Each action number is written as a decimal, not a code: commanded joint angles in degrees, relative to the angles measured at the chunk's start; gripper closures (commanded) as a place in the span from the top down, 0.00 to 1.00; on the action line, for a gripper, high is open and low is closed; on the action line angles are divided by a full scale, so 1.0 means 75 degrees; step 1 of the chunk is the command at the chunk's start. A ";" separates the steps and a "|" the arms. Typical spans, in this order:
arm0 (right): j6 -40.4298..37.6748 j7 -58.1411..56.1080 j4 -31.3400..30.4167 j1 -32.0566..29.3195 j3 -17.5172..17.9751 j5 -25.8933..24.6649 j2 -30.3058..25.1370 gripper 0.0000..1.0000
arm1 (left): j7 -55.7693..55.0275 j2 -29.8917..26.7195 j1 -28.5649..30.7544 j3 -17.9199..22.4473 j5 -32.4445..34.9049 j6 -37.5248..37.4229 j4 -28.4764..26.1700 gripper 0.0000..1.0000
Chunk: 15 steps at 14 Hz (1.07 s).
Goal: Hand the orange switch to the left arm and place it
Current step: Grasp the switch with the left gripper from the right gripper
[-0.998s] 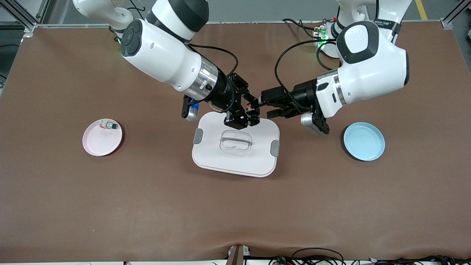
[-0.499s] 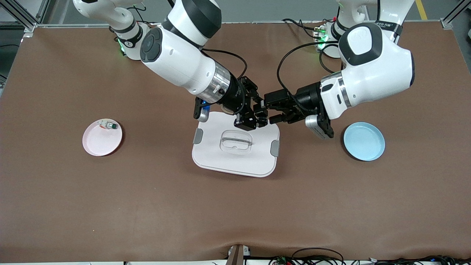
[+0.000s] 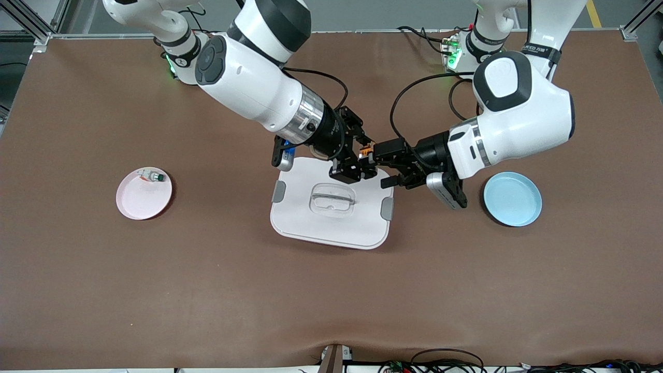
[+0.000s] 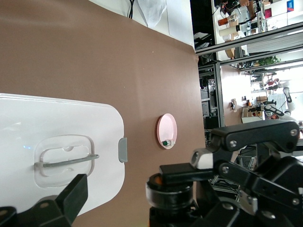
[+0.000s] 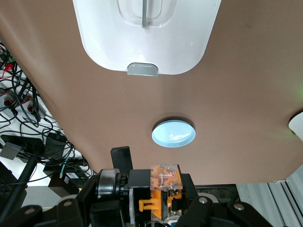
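Observation:
My right gripper (image 3: 362, 158) is shut on the orange switch (image 3: 366, 151), holding it in the air over the corner of the white box (image 3: 331, 223) toward the left arm's end. In the right wrist view the switch (image 5: 165, 182) sits clamped between the right gripper's (image 5: 161, 201) fingers. My left gripper (image 3: 386, 166) is open and meets the right one, its fingers spread on either side of the switch. In the left wrist view the switch (image 4: 170, 196) is between the left gripper's (image 4: 151, 205) fingers, one finger (image 4: 71, 198) well clear of it.
The box lies on the table under both grippers and also shows in both wrist views (image 4: 47, 123) (image 5: 142, 42). A blue plate (image 3: 513, 199) lies toward the left arm's end. A pink plate (image 3: 142, 202) toward the right arm's end holds a white switch with a green cap (image 3: 152, 176).
My right gripper has carried the orange switch toward the left arm's end. My left gripper has come in and dropped slightly, so its open fingers now flank the switch.

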 commanded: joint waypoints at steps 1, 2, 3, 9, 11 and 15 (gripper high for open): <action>0.0011 0.0149 0.0261 0.0089 -0.0093 0.0063 0.0108 0.00 | 0.0144 0.0020 0.0024 -0.0056 -0.0071 0.0126 0.0052 1.00; 0.0011 0.0149 0.0261 0.0089 -0.0093 0.0063 0.0108 0.00 | 0.0144 0.0009 0.0024 -0.0056 -0.0071 0.0126 0.0052 1.00; 0.0023 0.0149 0.0261 0.0089 -0.0093 0.0051 0.0108 0.00 | 0.0133 0.0009 0.0024 -0.0056 -0.0071 0.0126 0.0063 1.00; 0.0023 0.0149 0.0261 0.0078 -0.0093 0.0051 0.0108 0.00 | 0.0050 0.0009 -0.0011 -0.0056 -0.0082 0.0137 0.0075 0.65; 0.0070 0.0149 0.0261 0.0078 -0.0093 0.0063 0.0108 0.00 | 0.0085 0.0020 0.0001 -0.0056 -0.0082 0.0126 0.0087 0.44; 0.0140 0.0149 0.0261 0.0089 -0.0081 0.0051 0.0108 0.00 | -0.0008 0.0009 -0.0011 -0.0056 -0.0129 0.0161 0.0075 0.09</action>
